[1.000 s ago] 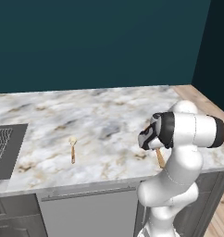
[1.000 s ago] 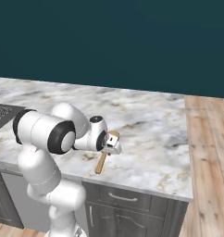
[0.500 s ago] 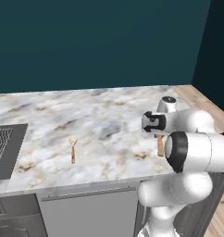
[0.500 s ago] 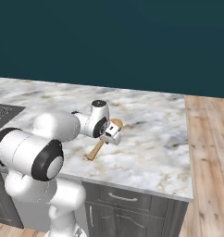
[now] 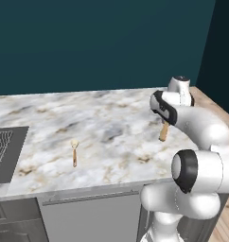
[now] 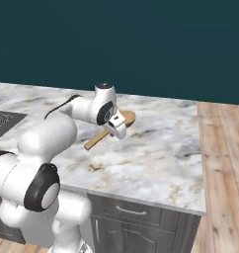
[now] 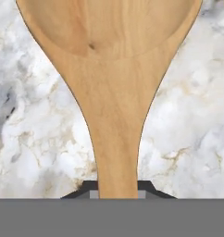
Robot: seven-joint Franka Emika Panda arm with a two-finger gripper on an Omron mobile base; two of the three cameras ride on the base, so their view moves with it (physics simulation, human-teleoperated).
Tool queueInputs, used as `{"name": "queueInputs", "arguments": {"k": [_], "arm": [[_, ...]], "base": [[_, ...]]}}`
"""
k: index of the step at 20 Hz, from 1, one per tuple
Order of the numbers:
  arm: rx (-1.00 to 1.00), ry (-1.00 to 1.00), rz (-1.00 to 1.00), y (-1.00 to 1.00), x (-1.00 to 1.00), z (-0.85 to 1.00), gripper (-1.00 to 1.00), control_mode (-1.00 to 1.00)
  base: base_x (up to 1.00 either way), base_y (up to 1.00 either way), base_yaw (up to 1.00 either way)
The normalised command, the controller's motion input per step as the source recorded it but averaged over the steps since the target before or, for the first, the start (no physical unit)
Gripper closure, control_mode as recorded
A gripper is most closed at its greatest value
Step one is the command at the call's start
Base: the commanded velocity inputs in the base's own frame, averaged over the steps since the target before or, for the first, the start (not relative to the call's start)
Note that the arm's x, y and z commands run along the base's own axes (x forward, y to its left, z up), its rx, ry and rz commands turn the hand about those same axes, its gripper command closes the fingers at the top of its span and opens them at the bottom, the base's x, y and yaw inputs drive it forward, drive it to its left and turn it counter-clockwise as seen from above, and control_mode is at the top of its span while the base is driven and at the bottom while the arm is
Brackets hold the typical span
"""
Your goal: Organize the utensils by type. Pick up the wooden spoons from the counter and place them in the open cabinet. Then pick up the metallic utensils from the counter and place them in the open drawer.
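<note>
Two wooden spoons, long one [image 6: 122, 120] in claw [image 6: 116, 129], shorter [image 5: 74, 151] on counter [image 5: 111, 127]

The long tan wooden spoon [image 6: 109, 129] hangs tilted above the marble counter [image 6: 161, 148], round bowl toward 2 o'clock in the right base view, while the shorter cream-headed spoon [image 5: 74, 151] lies flat on the counter, handle toward 6 o'clock.

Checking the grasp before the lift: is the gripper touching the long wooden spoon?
Touching. In the hand view the gripper has its fingertips against both sides of the wooden spoon.
</note>
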Motion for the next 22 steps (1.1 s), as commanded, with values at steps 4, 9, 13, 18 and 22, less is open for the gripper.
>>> {"name": "queueInputs", "arguments": {"k": [4, 9, 13, 18, 22], "arm": [[0.03, -0.04, -0.44, 0.02, -0.34, 0.74, 1.0, -1.0], [0.05, -0.05, -0.45, 0.08, -0.39, 0.46, 1.0, -1.0], [0.15, -0.16, -0.53, 0.05, -0.79, 0.13, 1.0, -1.0], [0.16, -0.27, -0.47, 0.23, -0.77, 0.0, 1.0, -1.0], [0.06, -0.28, -0.33, 0.39, -0.57, 0.01, 1.0, -1.0]], "base": [[0.0, 0.0, 0.0], [0.0, 0.0, 0.0], [0.0, 0.0, 0.0], [0.0, 0.0, 0.0], [0.0, 0.0, 0.0]]}}
